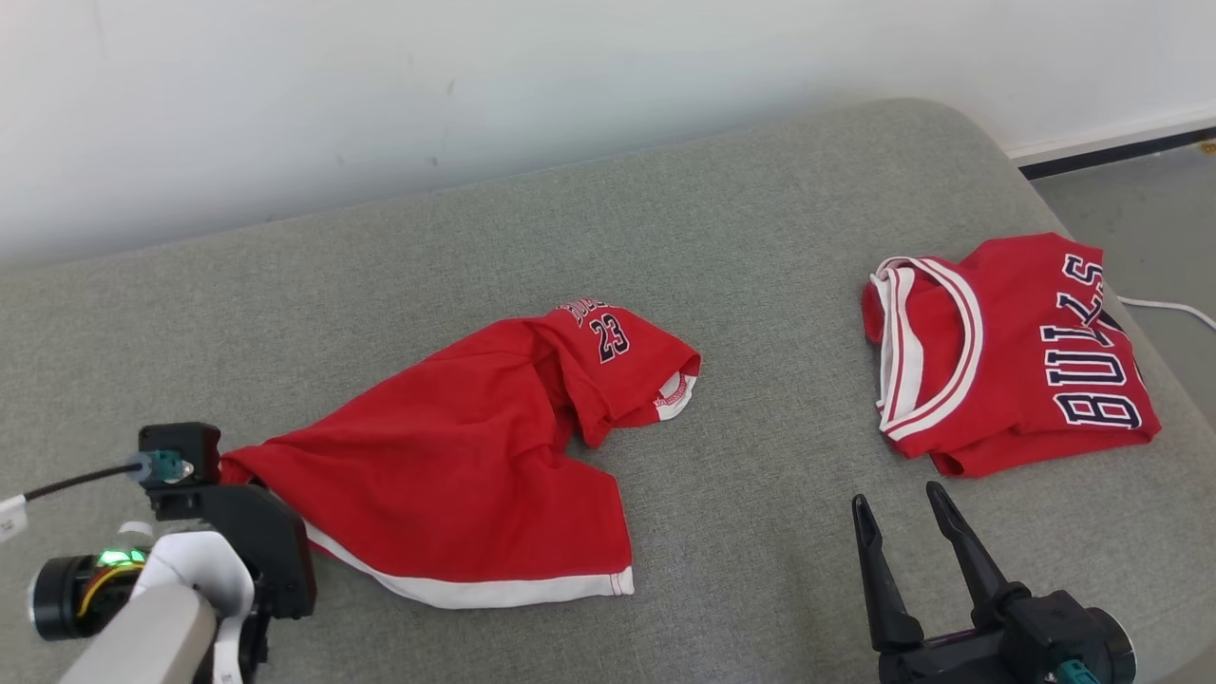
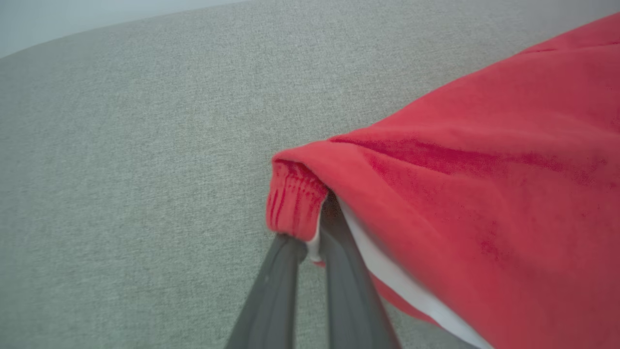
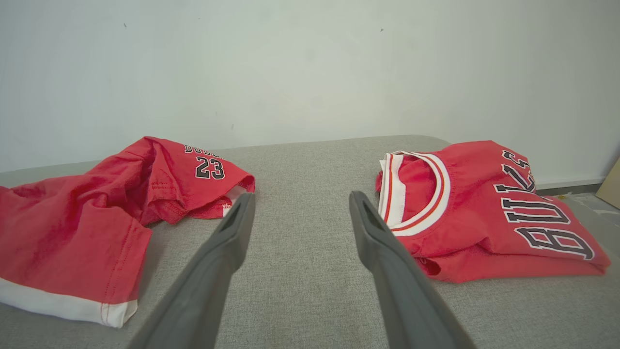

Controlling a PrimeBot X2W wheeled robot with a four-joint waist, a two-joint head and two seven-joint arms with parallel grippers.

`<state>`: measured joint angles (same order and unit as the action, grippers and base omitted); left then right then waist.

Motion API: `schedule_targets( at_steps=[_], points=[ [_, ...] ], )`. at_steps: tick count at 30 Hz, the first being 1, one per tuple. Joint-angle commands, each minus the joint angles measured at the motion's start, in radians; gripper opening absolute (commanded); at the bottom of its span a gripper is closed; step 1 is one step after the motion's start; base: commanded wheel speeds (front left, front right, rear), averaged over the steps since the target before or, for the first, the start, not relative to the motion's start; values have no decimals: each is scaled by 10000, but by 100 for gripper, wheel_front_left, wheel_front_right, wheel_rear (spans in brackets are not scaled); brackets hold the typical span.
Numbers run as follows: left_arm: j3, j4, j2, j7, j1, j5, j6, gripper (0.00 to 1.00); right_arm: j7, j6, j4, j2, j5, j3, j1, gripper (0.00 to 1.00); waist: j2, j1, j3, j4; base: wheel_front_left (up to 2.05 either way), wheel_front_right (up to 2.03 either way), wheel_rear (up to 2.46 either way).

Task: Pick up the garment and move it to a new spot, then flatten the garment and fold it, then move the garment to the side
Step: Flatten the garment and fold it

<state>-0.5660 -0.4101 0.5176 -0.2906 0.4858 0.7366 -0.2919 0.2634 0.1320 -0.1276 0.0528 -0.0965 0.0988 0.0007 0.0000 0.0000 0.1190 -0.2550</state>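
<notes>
The shorts (image 1: 456,475) lie crumpled on the cushion (image 1: 741,247), well to the left of the jersey (image 1: 1016,361), with bare grey fabric between the two. Their long axis slants: it starts at the corner farthest from the jersey, low and close to the robot, and climbs toward the jersey to end at the leg marked 23, which is folded over on itself. The left fingers (image 2: 278,291) are closed on that far corner, pinching a ribbed red edge with a strip of white showing beside it. So the cloth trails away from them toward the jersey. The right fingers (image 1: 879,570) stand wide apart and hold nothing. They hover over the bare strip just in front of the jersey and point away from the robot. By my reckoning they are the nearer pair to the shorts' free end and its white hem, so spreading the cloth flat would fall to that arm. The jersey looks folded already. Behind it rises a plain pale wall (image 1: 475,76). Past the jersey's far side the cushion rounds off to a grey floor (image 1: 1140,190), where a white cable (image 1: 1168,306) runs.
</notes>
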Motion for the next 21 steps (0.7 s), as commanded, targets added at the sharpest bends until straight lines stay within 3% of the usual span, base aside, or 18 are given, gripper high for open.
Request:
schedule_targets(
  at_steps=[1,11,21],
  points=[
    [18,-11,-126,160,-238,-24,-60,100,13,-31,-6,-15,-8,-2,-57,100,0,0,0,-2,0,0,0],
    [379,251,-771,2337,-1171,215,83,100,12,-31,107,-4,127,-249,176,100,0,0,-36,350,0,0,0],
    [1120,666,-1333,5387,-2620,261,862,100,12,-31,67,186,149,-217,202,100,0,0,-317,956,0,0,0]
  ],
)
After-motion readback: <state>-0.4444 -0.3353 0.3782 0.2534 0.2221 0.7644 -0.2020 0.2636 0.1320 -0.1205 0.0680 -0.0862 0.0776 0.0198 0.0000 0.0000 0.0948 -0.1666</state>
